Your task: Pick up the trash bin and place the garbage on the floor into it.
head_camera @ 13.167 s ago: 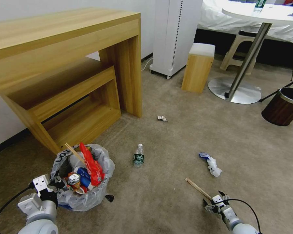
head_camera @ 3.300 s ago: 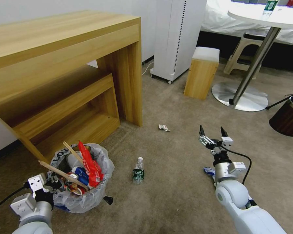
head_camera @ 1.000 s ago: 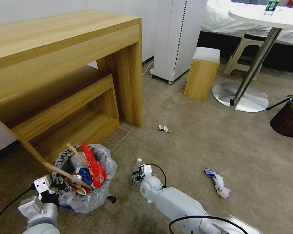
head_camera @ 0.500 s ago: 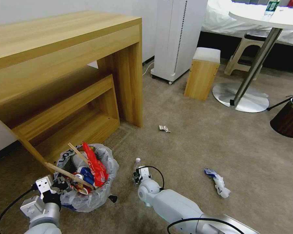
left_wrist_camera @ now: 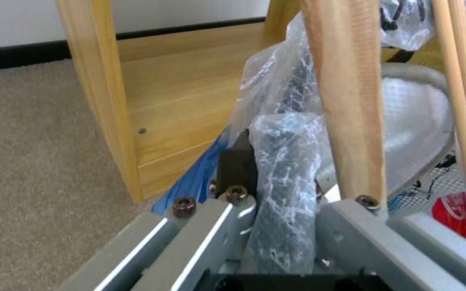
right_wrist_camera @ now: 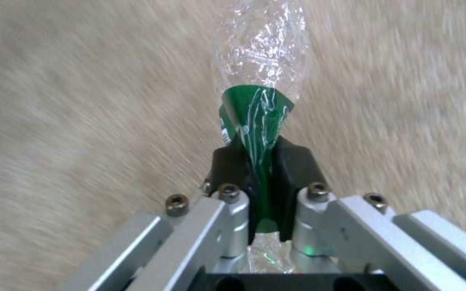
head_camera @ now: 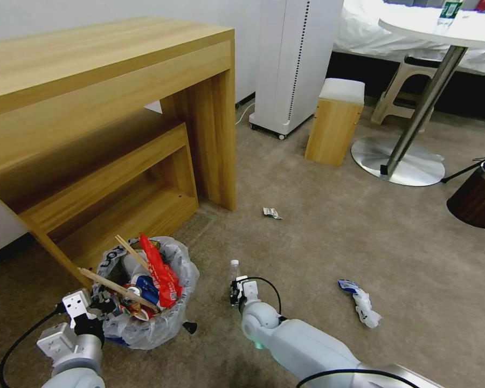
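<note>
My right arm reaches forward and low across the middle of the head view, its wrist bent downward. My right gripper (head_camera: 236,284) has its two black fingers (right_wrist_camera: 227,165) pinched together on the green-labelled bottle (right_wrist_camera: 257,121), the label squeezed flat between them. My left arm sits low on my left side, forearm upright, cable looping off the wrist. My left gripper (head_camera: 94,308) is clamped on the bagged rim of the trash bin (head_camera: 167,323), one dark finger (left_wrist_camera: 237,163) pressed against the plastic.
</note>
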You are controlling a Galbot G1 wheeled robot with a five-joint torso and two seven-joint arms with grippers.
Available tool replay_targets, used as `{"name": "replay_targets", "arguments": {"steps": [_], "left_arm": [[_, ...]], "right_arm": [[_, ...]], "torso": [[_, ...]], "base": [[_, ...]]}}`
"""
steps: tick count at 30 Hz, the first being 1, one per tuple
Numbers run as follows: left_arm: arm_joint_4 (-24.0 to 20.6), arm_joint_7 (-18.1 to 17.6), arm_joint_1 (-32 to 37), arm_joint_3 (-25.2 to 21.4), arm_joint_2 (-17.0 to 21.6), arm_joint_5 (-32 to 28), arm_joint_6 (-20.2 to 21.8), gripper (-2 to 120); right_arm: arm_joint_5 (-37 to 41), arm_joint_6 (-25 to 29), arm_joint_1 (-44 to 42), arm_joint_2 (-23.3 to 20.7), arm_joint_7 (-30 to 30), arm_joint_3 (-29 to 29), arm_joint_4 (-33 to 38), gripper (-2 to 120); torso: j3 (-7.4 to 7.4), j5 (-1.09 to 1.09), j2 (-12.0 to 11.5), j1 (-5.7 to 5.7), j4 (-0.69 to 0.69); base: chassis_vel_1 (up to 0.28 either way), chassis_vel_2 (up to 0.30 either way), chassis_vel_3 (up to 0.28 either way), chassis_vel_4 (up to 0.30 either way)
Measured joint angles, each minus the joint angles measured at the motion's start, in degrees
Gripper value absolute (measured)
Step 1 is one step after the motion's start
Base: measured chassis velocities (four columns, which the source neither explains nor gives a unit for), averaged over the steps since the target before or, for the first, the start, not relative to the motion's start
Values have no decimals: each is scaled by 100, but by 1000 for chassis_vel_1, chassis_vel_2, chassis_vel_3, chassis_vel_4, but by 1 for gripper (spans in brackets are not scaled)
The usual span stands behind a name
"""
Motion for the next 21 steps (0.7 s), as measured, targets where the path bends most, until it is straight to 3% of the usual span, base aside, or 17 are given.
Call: {"name": "replay_targets", "arguments": {"steps": [6, 8, 10, 12, 17, 21], "left_arm": [[41, -6, -13, -31, 27, -11, 0, 1], [95, -8, -31, -43, 51, -21, -1, 1], [116, -9, -39, -42, 52, -22, -1, 1], [147, -9, -52, -31, 53, -15, -1, 1], [104, -11, -45, -19, 54, -3, 11, 1], [-3, -16, -31, -13, 26, 10, 45, 1]], "right_arm": [[-206, 874, -114, -512, -490, 212, 673, 4], [-379, 1688, -141, -1127, -1119, 485, 1311, 4], [-405, 1947, -131, -1328, -1346, 588, 1631, 4], [-438, 2451, 69, -1701, -1937, 709, 2465, 4], [-296, 2646, 495, -1915, -2363, 482, 3192, 4], [54, 2491, 1166, -1956, -2472, -208, 3660, 4]], "torso": [[0, 1, 0, 0, 0], [0, -3, 0, 0, -3], [0, -3, 0, 0, -4], [-1, -2, 0, 0, -1], [-1, -1, 0, 0, 0], [-1, -1, 0, 0, 0]], "base": [[0, 0, 0, 0], [0, 0, 0, 0], [0, 0, 0, 0], [0, 0, 0, 0], [0, 0, 0, 0], [0, 0, 0, 0]]}}
